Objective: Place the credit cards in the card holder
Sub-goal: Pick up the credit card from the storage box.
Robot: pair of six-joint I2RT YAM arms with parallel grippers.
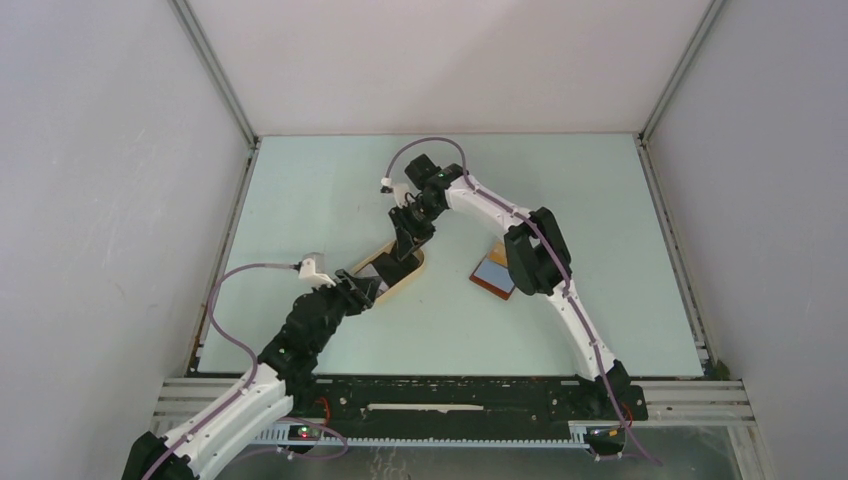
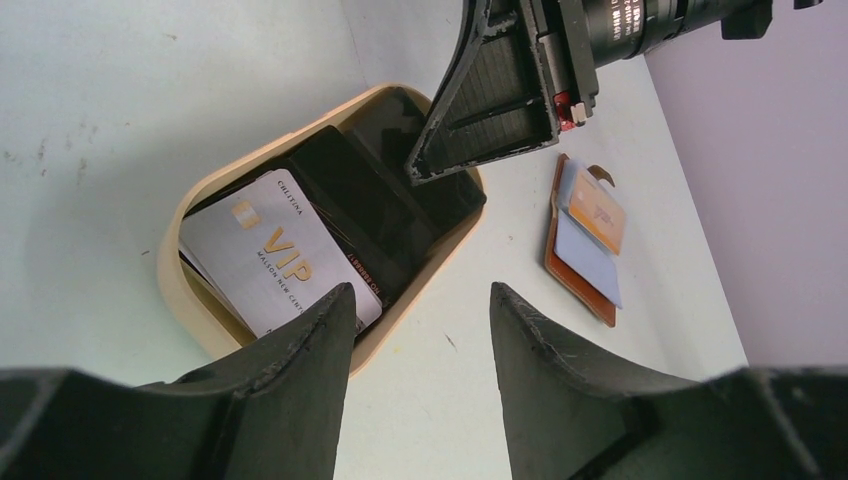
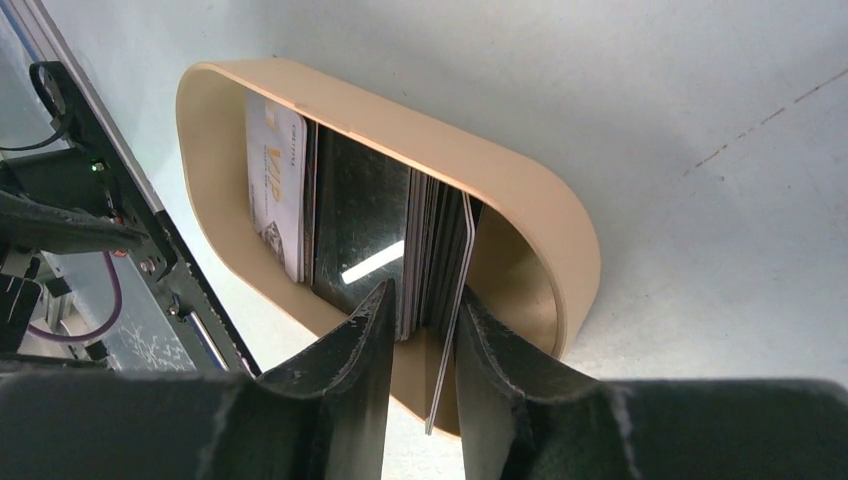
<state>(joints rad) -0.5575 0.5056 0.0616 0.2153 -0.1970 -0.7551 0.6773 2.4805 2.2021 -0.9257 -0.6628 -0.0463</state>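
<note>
The credit cards lie stacked in a beige oval tray (image 2: 172, 262): a white VIP card (image 2: 265, 250) near its front end and black cards (image 2: 370, 200) behind. My right gripper (image 3: 425, 300) reaches down into the tray (image 3: 520, 190), open, its fingers astride the upright edges of several cards. One thin card (image 3: 450, 320) leans loose against the right finger. The card holder (image 2: 575, 285), brown leather, lies flat to the right with a blue card (image 2: 585, 255) and an orange card (image 2: 600, 215) in it. My left gripper (image 2: 420, 300) hovers open and holds nothing, beside the tray's near end.
In the top view the tray (image 1: 412, 278) sits mid-table between both grippers, and the card holder (image 1: 495, 275) lies under the right arm's forearm (image 1: 535, 255). The enclosure walls ring the table.
</note>
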